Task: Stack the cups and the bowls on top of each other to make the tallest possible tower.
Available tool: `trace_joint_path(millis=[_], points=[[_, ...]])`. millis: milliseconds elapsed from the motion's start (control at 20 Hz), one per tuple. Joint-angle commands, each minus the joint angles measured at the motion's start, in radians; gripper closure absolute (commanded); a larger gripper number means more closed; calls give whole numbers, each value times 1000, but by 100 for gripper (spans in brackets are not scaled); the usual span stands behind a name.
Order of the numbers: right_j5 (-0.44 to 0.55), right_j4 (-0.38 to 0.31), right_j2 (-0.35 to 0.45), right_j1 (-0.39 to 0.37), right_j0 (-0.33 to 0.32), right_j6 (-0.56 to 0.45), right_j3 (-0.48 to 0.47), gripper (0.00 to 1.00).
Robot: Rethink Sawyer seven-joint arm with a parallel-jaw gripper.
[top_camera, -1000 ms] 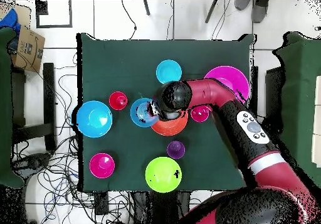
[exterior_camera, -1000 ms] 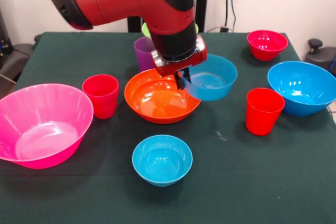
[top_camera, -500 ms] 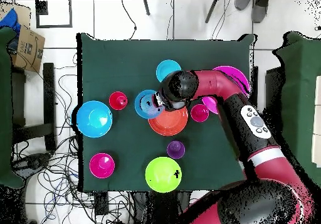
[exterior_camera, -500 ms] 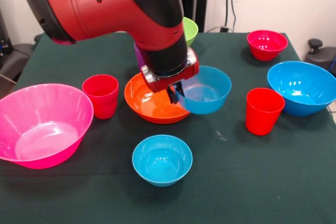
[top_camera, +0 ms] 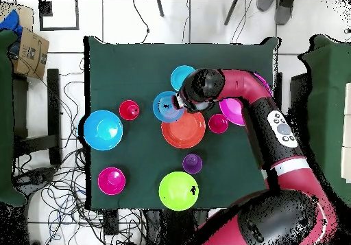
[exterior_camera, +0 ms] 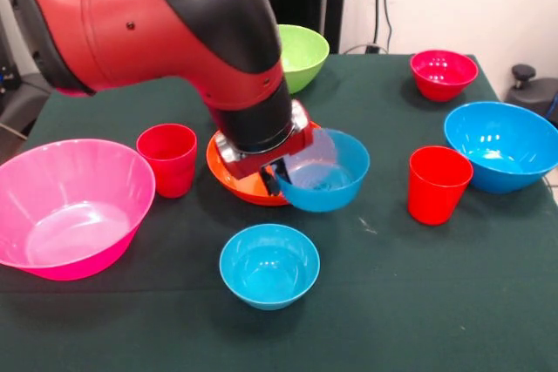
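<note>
My gripper is shut on the left rim of a small blue bowl, which hangs just above the table by the orange bowl. In the overhead view the held bowl overlaps the edge of the orange bowl. A second small blue bowl rests on the table in front of it. Red cups stand at the left and at the right. The arm hides the purple cup from the front; overhead, the purple cup stands alone.
A large pink bowl fills the left side and a large blue bowl the right. A small red-magenta bowl and a lime green bowl sit at the back. All lie on the green cloth.
The arm has carried the small blue bowl toward the front, nearer the other small blue bowl. The lime green bowl is now partly uncovered.
</note>
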Motion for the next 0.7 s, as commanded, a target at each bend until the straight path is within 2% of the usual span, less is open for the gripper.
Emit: trace_joint_path(millis=[50, 700], points=[[103, -79, -2, 70, 15, -417, -184, 100], [125, -81, -9, 144, 26, -552, -328, 100]])
